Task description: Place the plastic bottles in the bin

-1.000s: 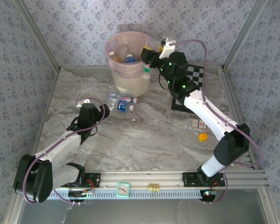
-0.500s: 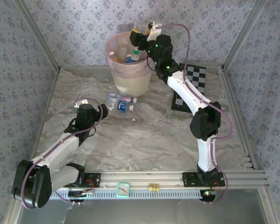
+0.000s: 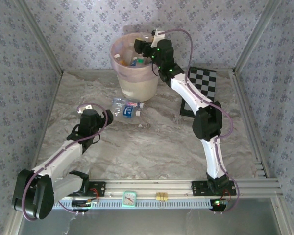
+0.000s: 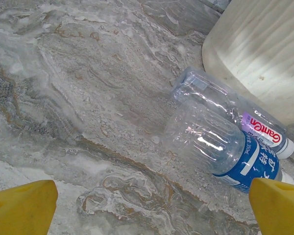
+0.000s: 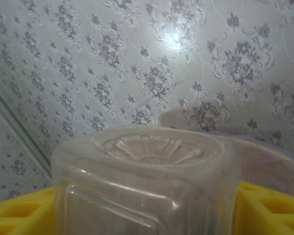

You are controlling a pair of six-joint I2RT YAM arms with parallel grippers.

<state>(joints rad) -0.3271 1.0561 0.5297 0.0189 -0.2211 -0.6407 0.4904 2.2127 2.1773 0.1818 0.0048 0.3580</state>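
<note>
The bin (image 3: 137,84), cream with a pink bag over its rim, stands at the back of the table with several plastic bottles (image 3: 133,59) inside. My right gripper (image 3: 138,48) hangs over its opening. In the right wrist view a clear bottle (image 5: 147,161) stands base-up between the yellow fingers (image 5: 269,210) of that gripper (image 5: 147,210), which hug both its sides. Two clear bottles (image 3: 126,108) lie side by side in front of the bin: one blue-labelled (image 4: 220,147), one pink-labelled (image 4: 225,105). My left gripper (image 3: 109,116) sits open just left of them, its fingertips (image 4: 24,205) wide apart above bare table.
A checkerboard (image 3: 201,85) lies flat to the right of the bin. A small card box (image 3: 207,129) and an orange piece (image 3: 213,144) sit near the right arm. The bin wall (image 4: 259,49) rises just behind the two lying bottles.
The right arm has swung left and down from beside the bin, carrying the clear bottle over the bin's opening. The left arm has barely moved.
</note>
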